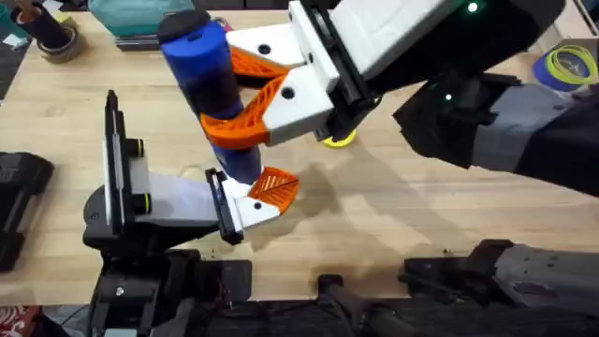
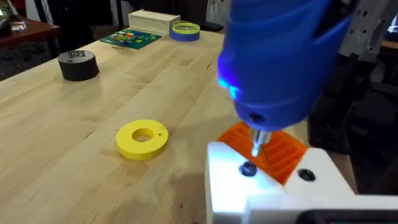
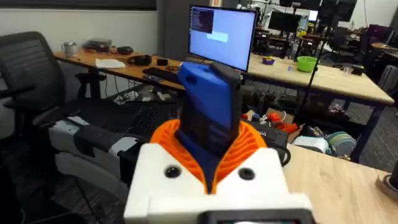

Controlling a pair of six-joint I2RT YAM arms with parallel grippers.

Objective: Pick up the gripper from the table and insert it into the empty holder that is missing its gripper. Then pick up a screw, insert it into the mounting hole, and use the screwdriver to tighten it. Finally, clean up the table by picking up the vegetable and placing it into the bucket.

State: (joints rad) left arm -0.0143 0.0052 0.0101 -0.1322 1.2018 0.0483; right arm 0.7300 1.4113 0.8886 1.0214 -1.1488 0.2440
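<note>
Gripping screwdriver [image 1: 208, 75] upright, right gripper [image 1: 245, 98] over holder [image 1: 245, 213].

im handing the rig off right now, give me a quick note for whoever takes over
Right gripper: shut on the blue screwdriver, held upright.
Left gripper: shut, holds nothing; its white mount lies under the tool.
Screwdriver tip sits just above a dark screw in the mount, beside the orange fingertip; the tool's blue light is on.
Yellow disc lies on the table, black tape roll farther back.
Done: fingertip seated, screw placed.
Left: finish tightening, then vegetable into bucket.
</note>
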